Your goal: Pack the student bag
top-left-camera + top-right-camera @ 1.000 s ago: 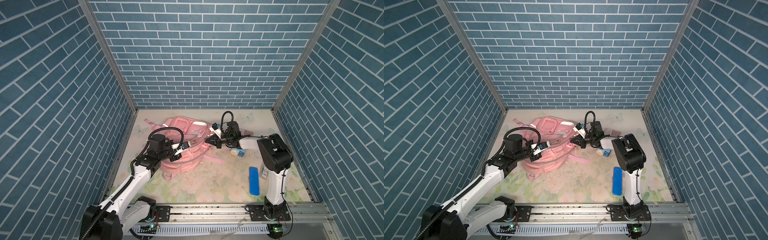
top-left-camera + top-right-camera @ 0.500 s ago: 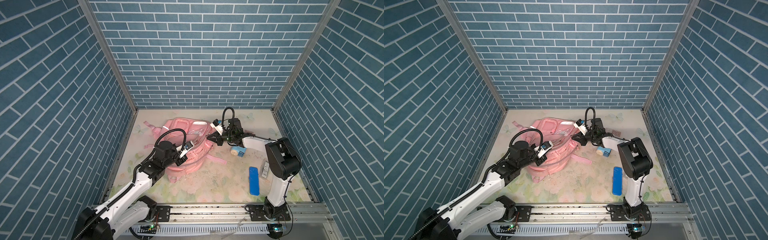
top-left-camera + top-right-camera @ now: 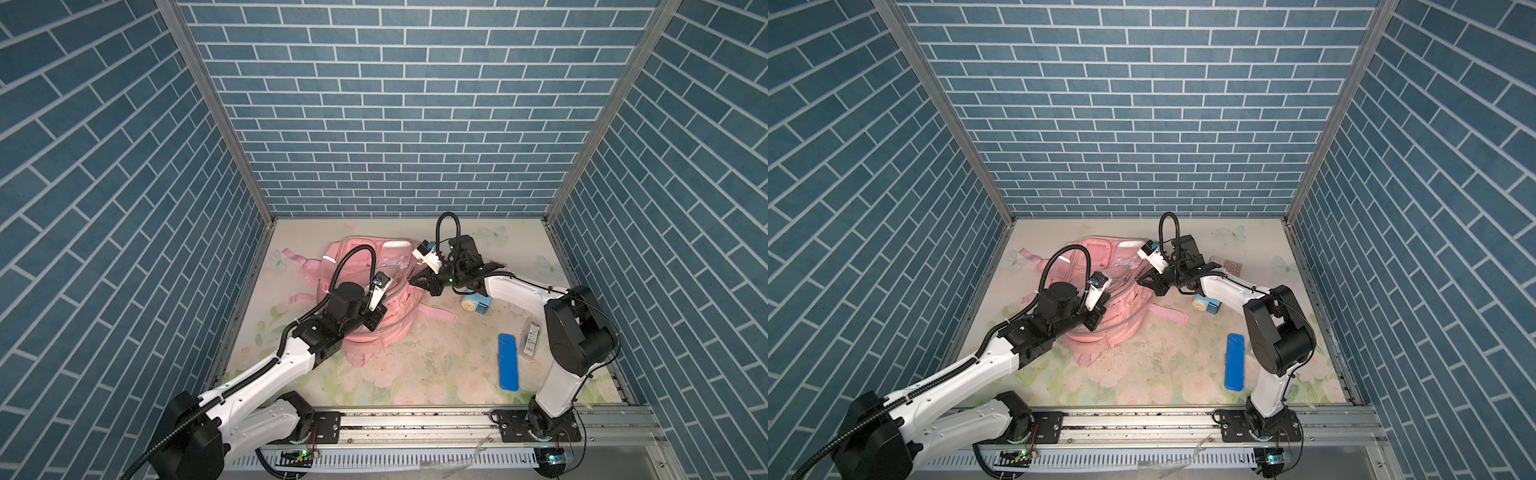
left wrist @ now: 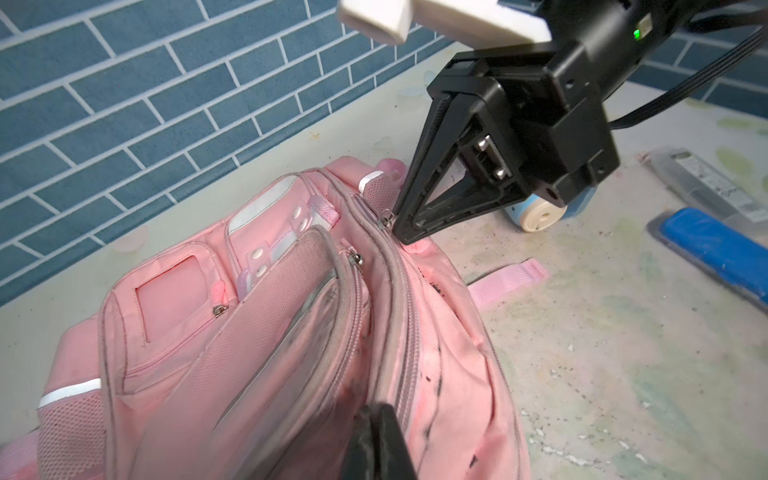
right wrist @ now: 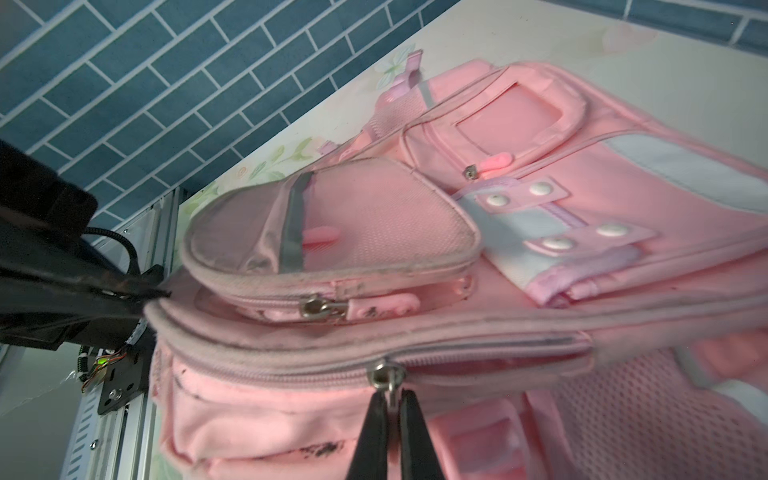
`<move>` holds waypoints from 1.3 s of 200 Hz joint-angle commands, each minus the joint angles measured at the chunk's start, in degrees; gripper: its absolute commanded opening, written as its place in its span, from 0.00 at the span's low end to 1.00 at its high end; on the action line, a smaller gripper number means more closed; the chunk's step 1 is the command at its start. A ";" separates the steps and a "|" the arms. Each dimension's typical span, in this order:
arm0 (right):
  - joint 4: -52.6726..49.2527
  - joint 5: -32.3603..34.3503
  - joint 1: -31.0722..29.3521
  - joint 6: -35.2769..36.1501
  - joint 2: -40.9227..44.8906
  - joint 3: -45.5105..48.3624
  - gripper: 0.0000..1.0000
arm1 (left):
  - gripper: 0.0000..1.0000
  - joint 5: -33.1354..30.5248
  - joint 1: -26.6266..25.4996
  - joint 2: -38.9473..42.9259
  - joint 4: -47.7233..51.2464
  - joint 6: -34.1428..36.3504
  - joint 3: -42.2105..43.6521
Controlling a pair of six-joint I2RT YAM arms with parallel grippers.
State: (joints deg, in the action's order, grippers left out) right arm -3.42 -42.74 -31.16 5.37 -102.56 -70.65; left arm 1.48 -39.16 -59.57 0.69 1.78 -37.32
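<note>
The student bag (image 3: 401, 311) lies on the table (image 3: 419, 370), left of centre and toward the far side. The left arm stretches from its near-left base diagonally toward the far side. Its left gripper (image 3: 374, 321) sits over the middle of the bag, fingers pressed together on a fold of pink fabric beside the main zip. The right arm rises from the near-right base, bends at the elbow and reaches low toward the far left. Its right gripper (image 5: 388, 415) pinches the metal zip pull (image 5: 390, 380) at the bag's right side.
</note>
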 commanded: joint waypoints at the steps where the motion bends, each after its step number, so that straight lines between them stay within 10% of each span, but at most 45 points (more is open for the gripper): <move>1: -4.41 1.70 1.81 4.78 -1.62 -4.41 0.00 | 0.00 0.35 -2.34 1.79 -2.05 -13.63 -2.20; 120: 6.37 -0.31 -1.95 1.81 10.53 10.08 0.00 | 0.00 1.61 0.14 -11.02 -11.67 -29.05 -10.56; 208: 10.13 6.19 -7.30 -0.43 11.83 15.74 0.00 | 0.00 5.91 1.74 -14.11 -4.32 -21.94 -14.80; 232: 11.68 5.22 -6.13 -1.32 12.47 16.74 0.00 | 0.40 9.01 4.41 -11.71 1.86 -14.17 -14.26; 260: 11.46 5.21 -5.35 -1.45 12.65 17.43 0.00 | 0.55 10.27 5.69 -9.13 13.44 -0.40 -13.58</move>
State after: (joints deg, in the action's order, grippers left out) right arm 6.24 -35.81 -37.01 5.45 -90.63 -53.74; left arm 10.04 -34.20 -71.18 3.92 -11.73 -50.02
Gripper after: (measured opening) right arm 0.075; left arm 0.517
